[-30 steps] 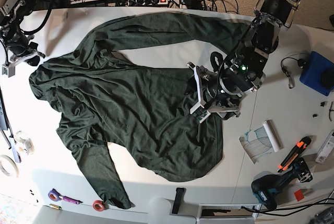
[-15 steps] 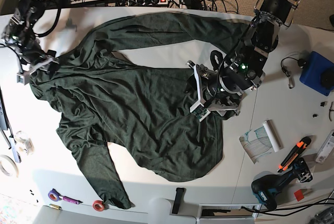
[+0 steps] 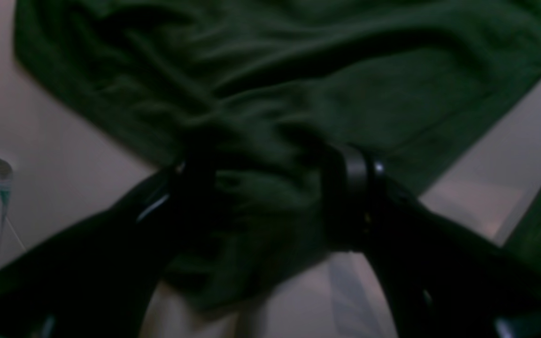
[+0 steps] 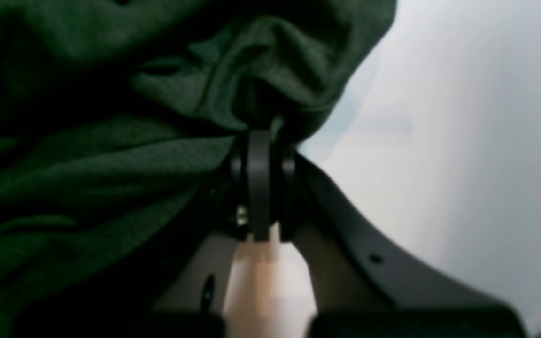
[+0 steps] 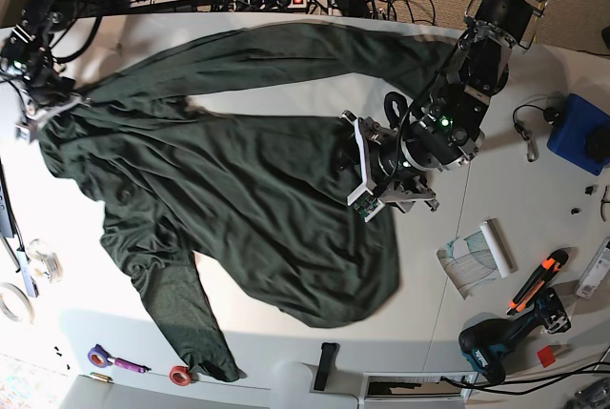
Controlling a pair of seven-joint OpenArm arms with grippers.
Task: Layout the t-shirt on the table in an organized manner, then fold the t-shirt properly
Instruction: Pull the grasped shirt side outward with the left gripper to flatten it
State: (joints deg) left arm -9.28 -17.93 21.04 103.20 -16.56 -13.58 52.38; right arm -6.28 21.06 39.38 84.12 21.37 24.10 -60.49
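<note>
My right gripper (image 5: 40, 113) is clamping the t-shirt (image 5: 238, 199), upper left; my left gripper (image 3: 270, 188) is straddling bunched fabric, closure indeterminable

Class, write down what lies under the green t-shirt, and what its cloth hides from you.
The white table shows around the t-shirt, so the t-shirt lies on it. Anything else beneath the cloth is covered and cannot be seen.

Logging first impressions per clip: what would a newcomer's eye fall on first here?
The dark green long-sleeved shirt sprawls over most of the white table, wrinkled and unfolded. The right gripper pinches its edge at the far left of the base view. The left gripper sits at the shirt's right side with cloth bunched between its jaws.
</note>
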